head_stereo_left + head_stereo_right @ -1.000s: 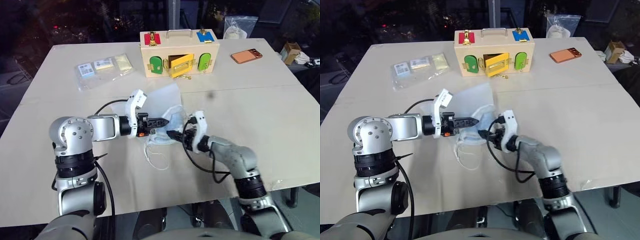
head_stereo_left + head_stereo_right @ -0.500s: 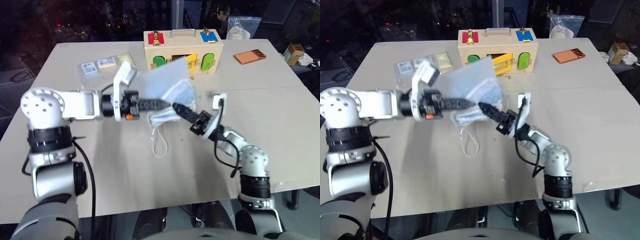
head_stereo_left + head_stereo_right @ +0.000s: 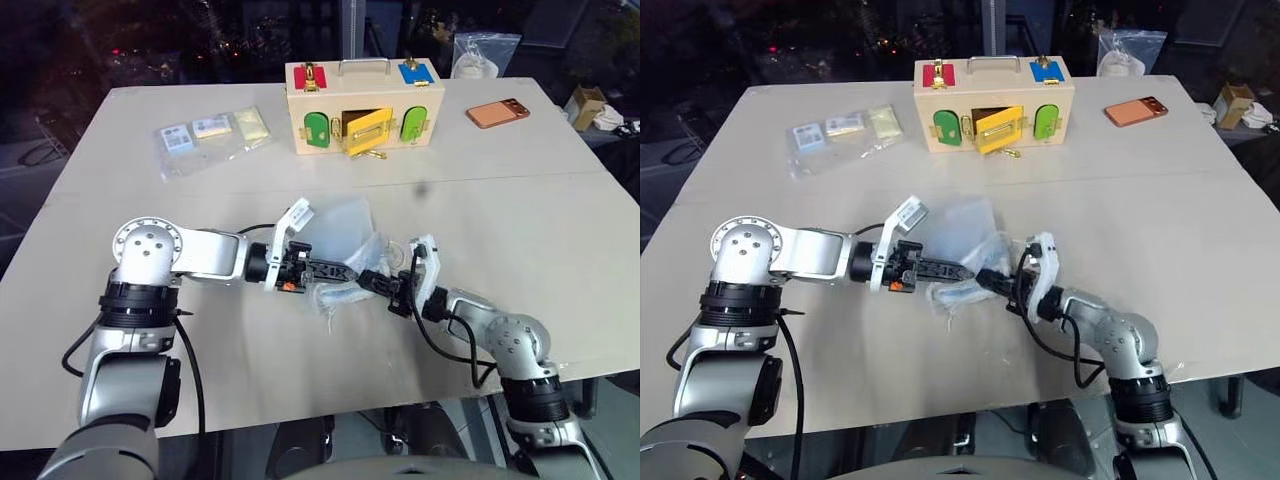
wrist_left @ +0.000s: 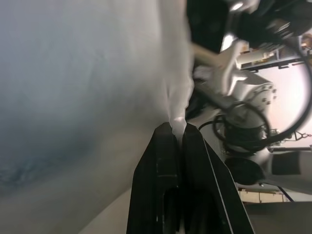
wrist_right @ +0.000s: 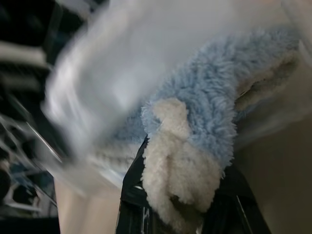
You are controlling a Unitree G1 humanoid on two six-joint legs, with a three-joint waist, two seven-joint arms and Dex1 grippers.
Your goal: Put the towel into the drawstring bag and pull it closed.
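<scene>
Towel [image 5: 204, 122], light-blue and fluffy with a paler edge, is pinched in the right hand [image 3: 375, 281], whose two black fingers [image 5: 136, 195] close on a folded corner of it — seen close up in the right wrist view. Around the cloth lies the drawstring bag [image 3: 345, 235], thin and translucent, so the towel's far part sits inside its mouth while the gripped corner is at the opening. The left hand [image 3: 352, 276] points toward the right one, its fingers [image 4: 168, 161] pressed together on a narrow pleat of the bag's fabric at the rim. The two hands meet almost tip to tip, low over the surface [image 3: 300, 370], with the bag slumped between and behind them. A short strand of white cord [image 3: 328, 298] hangs just below the left hand's fingertips.

Farther back stand a wooden latch box [image 3: 360, 105] with coloured doors — the yellow one ajar — a clear plastic bag [image 3: 205, 140] of packets, and an orange phone [image 3: 496, 112].
</scene>
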